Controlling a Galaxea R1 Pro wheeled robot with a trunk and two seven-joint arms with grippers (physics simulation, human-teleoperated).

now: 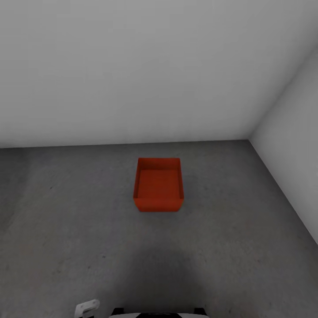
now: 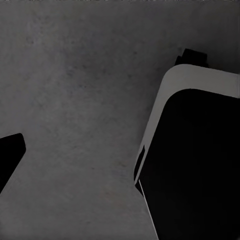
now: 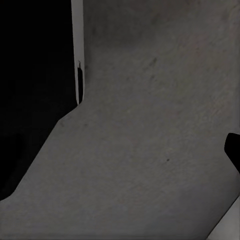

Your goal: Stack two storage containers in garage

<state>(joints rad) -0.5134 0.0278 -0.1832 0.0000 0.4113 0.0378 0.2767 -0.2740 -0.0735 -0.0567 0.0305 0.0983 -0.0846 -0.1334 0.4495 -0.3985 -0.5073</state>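
Observation:
One red-orange open-top storage container (image 1: 158, 184) stands empty on the dark speckled concrete floor (image 1: 79, 221) of the garage, ahead of me and short of the grey back wall. The second container is out of view. My left gripper (image 2: 120, 160) hangs over bare concrete beside my base; one dark fingertip (image 2: 11, 152) shows at the picture's edge and nothing lies between the fingers. My right gripper (image 3: 120, 150) hangs the same way, with one dark fingertip (image 3: 233, 147) at the edge and nothing held. Both look open.
Plain light-grey walls meet in a corner (image 1: 250, 138) at the back right. My black and white base (image 2: 195, 160) stands close to both grippers and is also seen as a dark mass (image 3: 35, 75). A white arm part (image 1: 86, 308) shows low in the head view.

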